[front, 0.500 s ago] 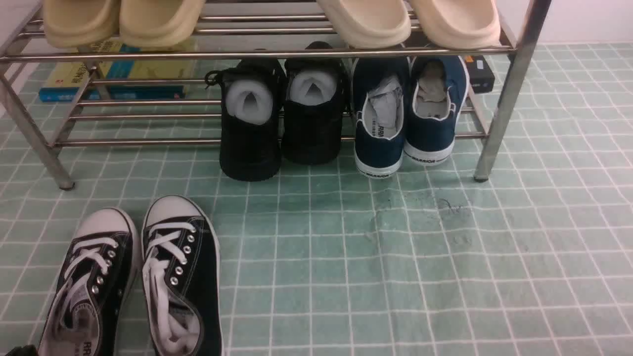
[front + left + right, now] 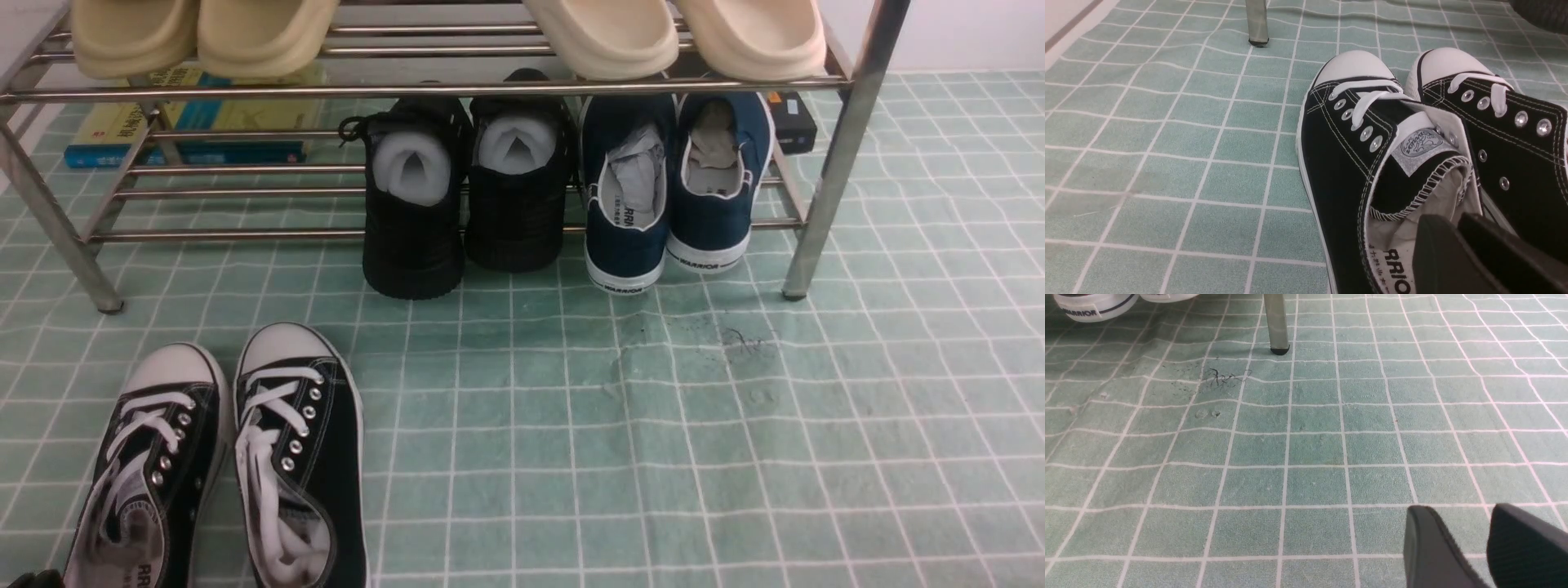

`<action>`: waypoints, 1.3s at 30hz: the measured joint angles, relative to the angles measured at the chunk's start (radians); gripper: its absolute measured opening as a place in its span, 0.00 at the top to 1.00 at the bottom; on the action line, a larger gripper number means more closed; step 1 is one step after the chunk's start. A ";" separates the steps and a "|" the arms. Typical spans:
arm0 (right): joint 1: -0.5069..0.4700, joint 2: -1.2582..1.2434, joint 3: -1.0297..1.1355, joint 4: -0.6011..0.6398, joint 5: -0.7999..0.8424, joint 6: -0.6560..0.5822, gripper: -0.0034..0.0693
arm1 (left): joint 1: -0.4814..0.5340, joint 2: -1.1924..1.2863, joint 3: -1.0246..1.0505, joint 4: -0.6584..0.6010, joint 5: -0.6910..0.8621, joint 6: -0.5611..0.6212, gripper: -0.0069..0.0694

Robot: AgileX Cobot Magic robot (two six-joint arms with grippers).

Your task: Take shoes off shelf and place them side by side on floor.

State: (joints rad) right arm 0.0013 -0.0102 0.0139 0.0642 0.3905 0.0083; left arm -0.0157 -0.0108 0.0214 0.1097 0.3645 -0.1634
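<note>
Shoes (image 2: 661,237) unmoved on shelf (image 2: 245,90); left gripper (image 2: 1447,222) closed (empty), right gripper (image 2: 1457,512) parted, empty

"WARRIOR" is printed in dark letters on the white heel rubber of both navy shoes (image 2: 624,253), its last letters show inside one of them, and "RRIO" reads inside a black lace-up sneaker (image 2: 1339,163).

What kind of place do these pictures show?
Probably a staged home entryway: a metal shoe rack holding several pairs, and black lace-up sneakers on the green grid-patterned floor covering.
</note>
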 joint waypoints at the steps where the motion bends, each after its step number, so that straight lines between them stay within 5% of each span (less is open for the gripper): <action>1: 0.000 0.000 0.000 -0.003 0.000 0.000 0.62 | 0.000 0.000 0.000 0.000 0.000 0.000 0.78; 18: 0.000 0.000 0.000 -0.180 -0.002 0.004 0.62 | 0.000 0.000 0.000 0.000 0.001 0.000 0.76; 25: 0.000 0.000 0.008 0.311 -0.039 0.389 0.62 | 0.000 0.000 0.000 0.000 0.001 0.000 0.74; 29: 0.000 0.000 0.009 0.495 -0.034 0.493 0.62 | 0.000 0.000 0.000 0.000 0.001 0.000 0.74; 36: 0.000 0.000 0.003 0.559 -0.048 0.430 0.63 | 0.000 0.000 0.000 0.000 0.001 0.000 0.73; 39: 0.000 0.028 -0.125 0.512 -0.064 0.244 0.71 | 0.000 0.000 0.000 0.000 0.001 0.000 0.73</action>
State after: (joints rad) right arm 0.0013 0.0180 -0.1116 0.5766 0.3270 0.2522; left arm -0.0157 -0.0108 0.0214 0.1099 0.3656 -0.1634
